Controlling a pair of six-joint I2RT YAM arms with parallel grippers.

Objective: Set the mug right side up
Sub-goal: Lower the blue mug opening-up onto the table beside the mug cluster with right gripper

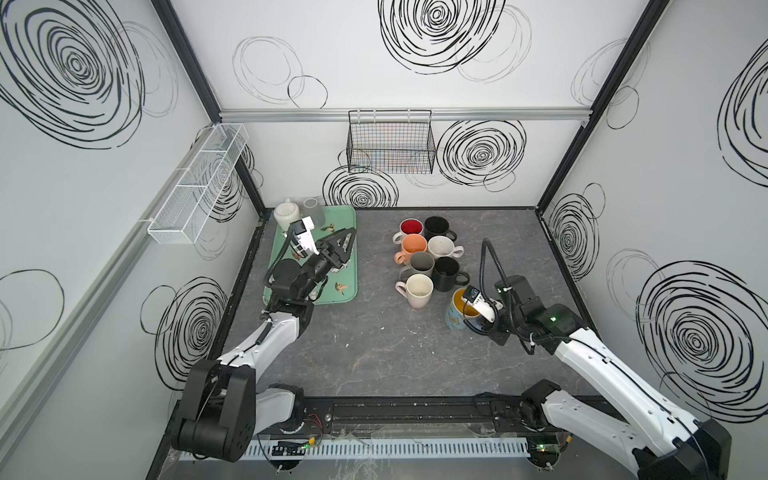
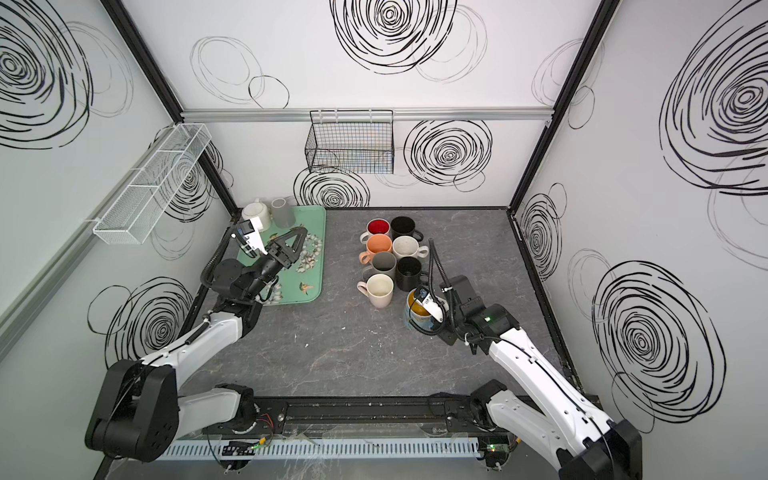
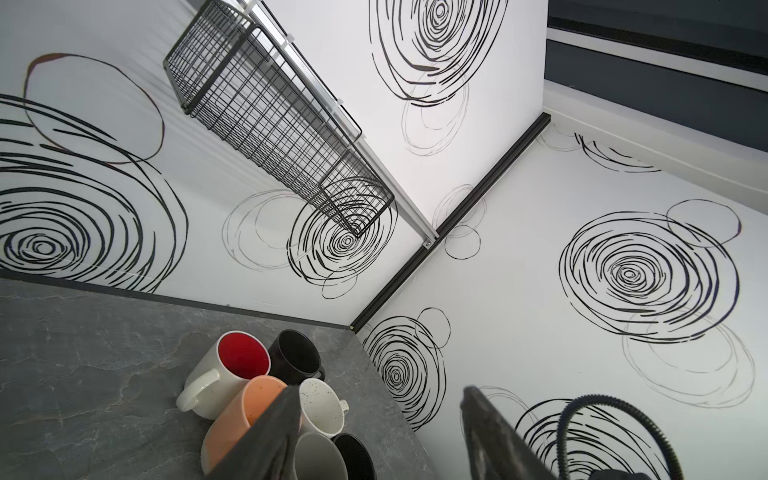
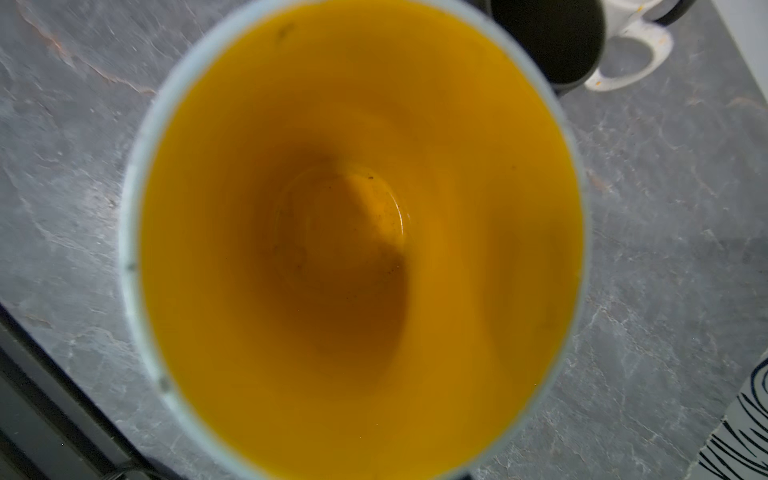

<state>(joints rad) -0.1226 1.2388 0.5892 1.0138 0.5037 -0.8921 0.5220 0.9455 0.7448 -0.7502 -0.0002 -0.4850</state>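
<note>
Surface: the grey marbled tabletop [image 1: 374,353] carries everything below.
Nearer arm: the white-and-black right arm [image 1: 590,353] reaches in from the near right corner. Its wrist stands directly over the task's mug, so it is by far the nearer arm.
Farther arm: the white-and-black left arm [image 1: 270,336] is over the tray, well apart from that mug, with the other mugs between them.
Tray: the pale green rectangular plastic tray [image 1: 352,274] lies at the far left. In its far corner stand a white speckled vessel [image 1: 286,214] and a grey cup [image 1: 312,208]; which way up they are I cannot tell.
Neighbours: the cluster of seven upright ceramic mugs [image 1: 422,264] sits mid-table.
Task thing: the pale blue ceramic mug with a yellow inside [image 1: 455,316] stands mouth up at the near right of the cluster, just beside its cream and black mugs. Whether its base touches the tabletop I cannot tell.
Long axis: roughly vertical and in line with the right wrist camera, which looks straight down the yellow bore to the bottom.
Left jaws: the black left gripper [image 1: 348,239] has its fingers apart with nothing between them.
Right jaws: the right gripper is hidden under its wrist camera [image 1: 482,305] in both top views and does not show in the wrist view. Whether it clamps the mug I cannot tell.
Judgement: this mug looks righted. The next move is probably a short carry left and back to the cluster, then a release and a straight lift along that axis. A sideways pull could knock the mug into its neighbours.
</note>
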